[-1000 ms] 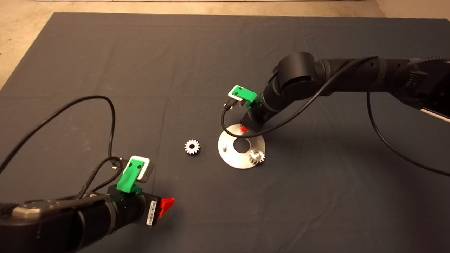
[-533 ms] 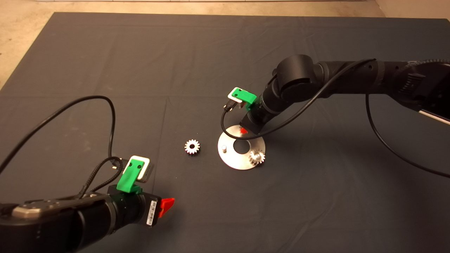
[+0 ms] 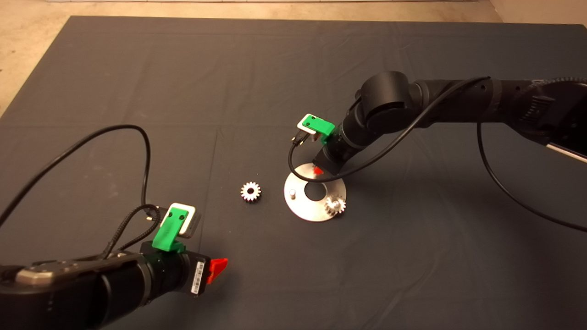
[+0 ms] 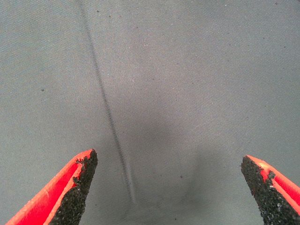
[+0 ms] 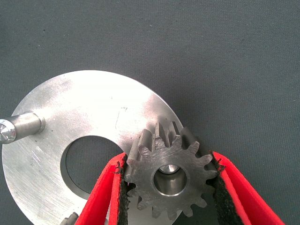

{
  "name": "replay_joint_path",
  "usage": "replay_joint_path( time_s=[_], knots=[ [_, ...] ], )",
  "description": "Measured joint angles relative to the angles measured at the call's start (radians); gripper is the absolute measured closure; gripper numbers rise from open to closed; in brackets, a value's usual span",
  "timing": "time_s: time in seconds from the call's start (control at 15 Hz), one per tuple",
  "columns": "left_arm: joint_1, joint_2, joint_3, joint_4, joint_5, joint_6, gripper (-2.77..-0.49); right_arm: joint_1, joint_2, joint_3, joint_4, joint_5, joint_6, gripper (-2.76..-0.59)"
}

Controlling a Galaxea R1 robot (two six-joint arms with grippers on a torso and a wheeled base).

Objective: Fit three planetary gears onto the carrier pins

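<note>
Left gripper (image 3: 219,267) parked at the near left corner of the dark mat (image 3: 257,73), pointing toward the middle; in its wrist view the two red fingers (image 4: 63,190) stand wide apart with only bare mat between them, jaws released, nothing held. Further in, a loose planetary gear (image 3: 251,191) lies flat on the mat, just left of the silver disc (image 3: 306,211) and apart from its rim. On the disc's near right edge a second gear (image 3: 335,205) sits over a pin. At the disc's left side one carrier pin (image 3: 292,193) stands bare; it shows in the right wrist view too as a short silver stud (image 5: 21,126). At the far side of the disc the right gripper (image 3: 318,170) comes down steeply from the arm reaching in from the right, its red tips at the disc's far rim. In the right wrist view its black pads (image 5: 123,187) press against the teeth on both sides of a third gear (image 5: 169,177), jaws clenched on it. That gear hangs over the disc's edge, beside the large centre hole (image 5: 89,164), and a silver pin end shows through its bore. Whether it is fully seated against the disc, cannot tell.
</note>
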Motion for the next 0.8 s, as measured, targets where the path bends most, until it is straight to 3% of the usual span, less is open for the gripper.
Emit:
replay_joint_path(
  time_s=[0.8],
  knots=[
    [0.0,0.0,0.0,0.0,0.0,0.0,-2.22,0.0,0.0,0.0,0.0,-0.001,0.0,-1.11]
  ],
)
